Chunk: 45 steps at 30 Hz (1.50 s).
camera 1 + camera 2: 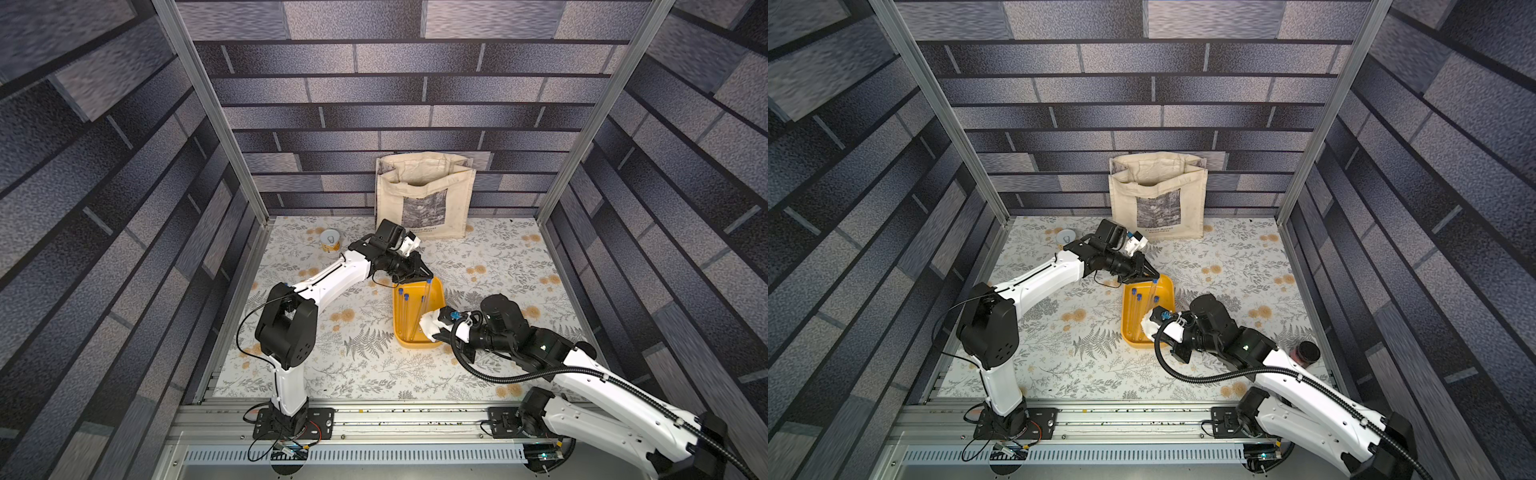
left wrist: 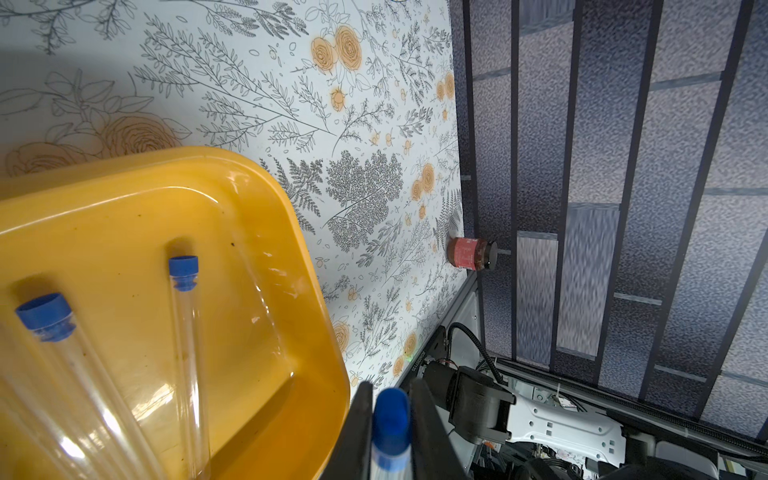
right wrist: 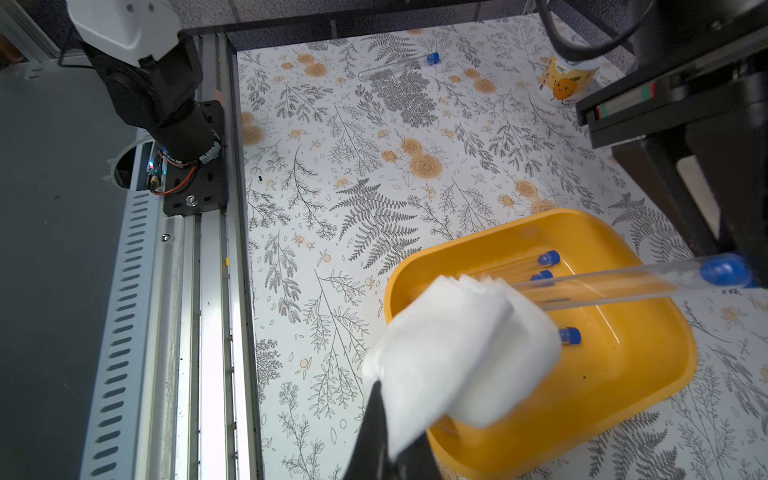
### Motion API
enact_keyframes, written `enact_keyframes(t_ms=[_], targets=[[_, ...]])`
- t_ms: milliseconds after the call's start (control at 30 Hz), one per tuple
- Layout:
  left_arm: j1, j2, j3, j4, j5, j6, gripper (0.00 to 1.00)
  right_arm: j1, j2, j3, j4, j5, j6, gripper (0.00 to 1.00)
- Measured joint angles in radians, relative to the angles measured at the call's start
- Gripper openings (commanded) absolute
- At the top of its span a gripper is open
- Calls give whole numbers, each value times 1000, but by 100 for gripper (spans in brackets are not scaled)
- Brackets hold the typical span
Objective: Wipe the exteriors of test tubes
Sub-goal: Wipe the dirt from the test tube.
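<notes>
**A:** What stands on the left of the bench (image 1: 519, 266)?

**B:** A can (image 1: 331, 241) with an orange cartoon label stands near the back-left corner. A loose tube (image 3: 395, 66) lies flat near the left edge, well apart from the tray. It shows only in the right wrist view.

**A:** And the left jaws?

**B:** They are clamped on the blue-capped end of the held tube (image 3: 623, 282), just over the back rim of the yellow tray (image 1: 435, 296) in the middle of the bench. That tube slants across the tray, above what lies inside.

**A:** What lies inside?

**B:** Three more test tubes (image 2: 185, 332) lie flat on the tray floor, blue caps toward the back. Their other ends point toward the front.

**A:** Anything behind the tray?

**B:** A cream tote bag (image 1: 424, 199) stands upright against the back edge.

**A:** The right jaws?

**B:** They are pinched together on a folded white cloth (image 1: 428, 326) over the tray's front end. The held tube's closed end runs into its folds. I cannot tell whether the cloth wraps around it.

**A:** Further right?

**B:** The right arm (image 1: 582, 370) covers the tray's front-right corner. A dark-lidded jar (image 1: 1306, 353) with a red label stands by the right edge, partly behind that arm.
</notes>
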Motion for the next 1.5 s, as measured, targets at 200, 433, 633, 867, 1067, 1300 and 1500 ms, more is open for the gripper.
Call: enact_keyframes(t_ms=[200,433,633,867,1067,1300,1500], targets=[[5,0,0,-30,-2,30,11,0,10,0,-16,-25,2,0],[4,0,0,-42,-1,40,11,0,163,32,-29,34,-2,0],[4,0,0,-40,3,40,11,0,253,78,-22,133,-2,0],[4,0,-2,-36,19,40,11,-48,331,141,-9,203,-1,0],[4,0,-14,-19,23,40,11,-112,392,213,-7,233,-2,0],[3,0,-20,3,31,36,11,-172,472,284,-8,243,-2,0],[2,0,-28,7,41,37,11,-185,481,288,-8,254,-1,0]])
